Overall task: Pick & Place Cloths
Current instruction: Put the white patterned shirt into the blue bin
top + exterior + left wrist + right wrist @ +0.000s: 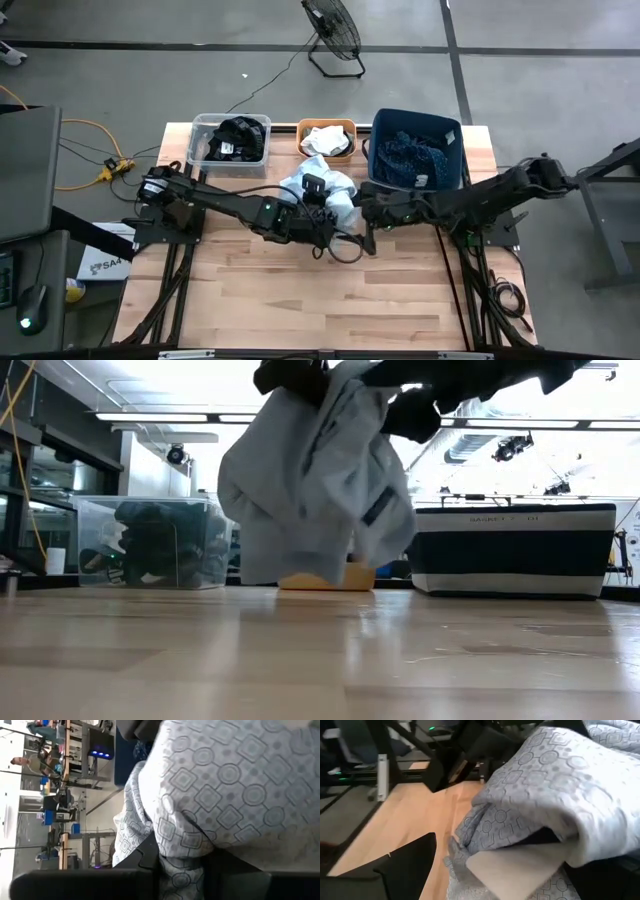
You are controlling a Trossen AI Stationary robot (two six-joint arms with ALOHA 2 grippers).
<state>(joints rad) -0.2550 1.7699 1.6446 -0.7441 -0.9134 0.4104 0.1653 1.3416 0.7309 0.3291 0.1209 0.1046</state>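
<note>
A light blue cloth (322, 188) with a ring-and-square print hangs bunched above the table's middle, clear of the wood in the low view (310, 480). My left gripper (316, 208) is shut on it from the left. My right gripper (364, 212) is open beside it on the right, with the cloth (555, 795) bulging between its fingers. A black cloth (238, 138) lies in the clear bin, a white cloth (324, 140) in the orange bin, and a navy dotted cloth (412, 155) in the dark blue bin. My left gripper pinches a gathered fold of the light blue cloth (184, 870) between its two fingers (142, 862), several layers bunched together. The cloth is lifted clear and hangs below the gripper, slack (300, 540). My right gripper is open. The cloth's folded bulk (580, 845) lies against the finger on one side, which it mostly covers. The other finger (405, 865) stands apart from the cloth, with bare wood showing between.
Three bins stand in a row along the far edge: clear (200, 125), orange (303, 128) and dark blue (455, 135). The near half of the wooden table (330, 290) is bare. A fan (335, 30) stands on the floor beyond.
</note>
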